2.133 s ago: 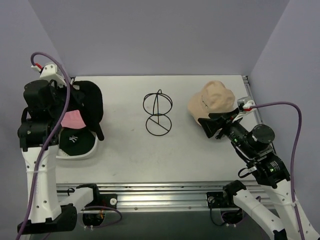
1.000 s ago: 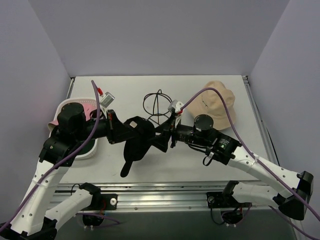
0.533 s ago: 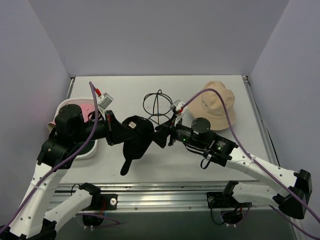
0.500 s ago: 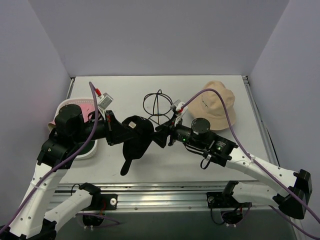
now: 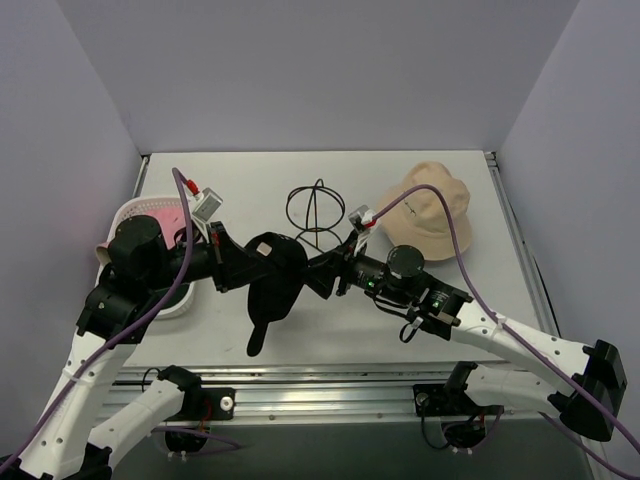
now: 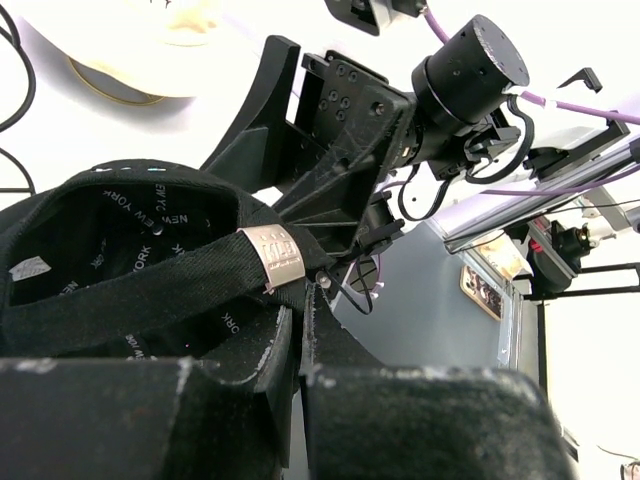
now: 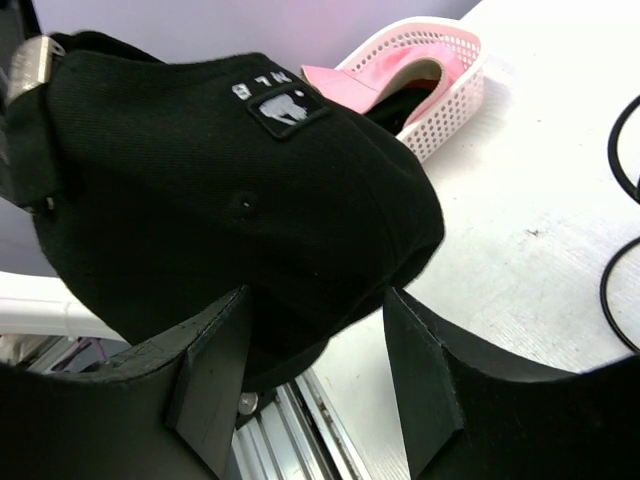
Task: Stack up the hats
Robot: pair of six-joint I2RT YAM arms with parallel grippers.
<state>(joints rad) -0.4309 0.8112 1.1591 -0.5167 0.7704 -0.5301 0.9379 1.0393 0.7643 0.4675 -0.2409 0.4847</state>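
Both arms reach inward mid-table; left gripper (image 5: 238, 267) jaws clamped, right gripper (image 5: 322, 274) jaws parted.

The table (image 5: 420, 320) is white with a metal rail along its near edge. On it, at the far right, a beige bucket hat (image 5: 428, 210) lies with its crown up. Near the middle stands a thin black wire frame (image 5: 315, 213), made of round loops. At the left edge sits a white perforated basket (image 5: 135, 212); a pink hat (image 5: 160, 214) lies inside it, and under that probably something dark, which is mostly hidden.
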